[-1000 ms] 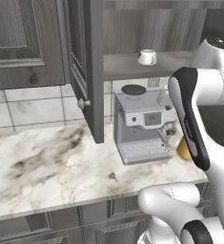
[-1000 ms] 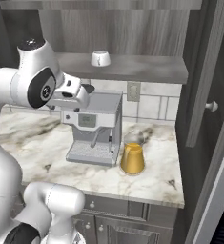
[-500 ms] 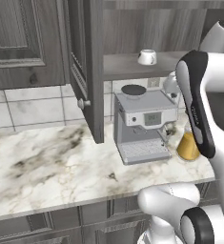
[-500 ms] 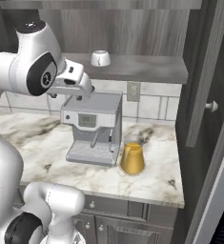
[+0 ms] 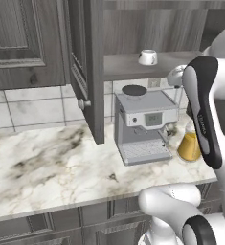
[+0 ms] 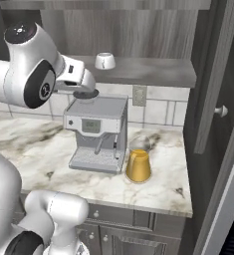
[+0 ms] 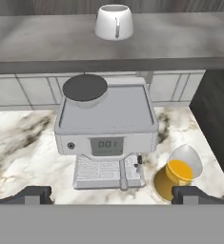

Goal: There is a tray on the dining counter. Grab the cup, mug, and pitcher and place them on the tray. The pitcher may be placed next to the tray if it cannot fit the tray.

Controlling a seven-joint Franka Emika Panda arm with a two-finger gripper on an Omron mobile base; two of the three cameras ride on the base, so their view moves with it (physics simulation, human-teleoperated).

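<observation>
The white mug point(image 7: 114, 22) point(image 5: 147, 57) point(image 6: 105, 61) stands upright on the grey shelf point(image 7: 180, 45), its handle facing me. On the marble worktop, the amber pitcher point(image 7: 179, 174) point(image 6: 138, 162) point(image 5: 189, 144) stands just right of the coffee machine. My gripper point(image 7: 112, 195) is open and holds nothing. It hovers in front of and above the coffee machine, well short of the mug and up and to the left of the pitcher. The cup, the tray and the dining counter are out of view.
A grey coffee machine point(image 7: 106, 138) point(image 6: 96, 132) point(image 5: 143, 125) with a dark disc on top stands under the shelf. A cabinet door point(image 5: 87, 72) stands open at the left; another door with a knob point(image 6: 213, 94) is at the right. The worktop edge point(image 6: 180, 199) ends right of the pitcher.
My arm has lifted, and the hand has risen from beside the coffee machine's top to above it. The jaws stayed open. Mug and pitcher have not moved.
</observation>
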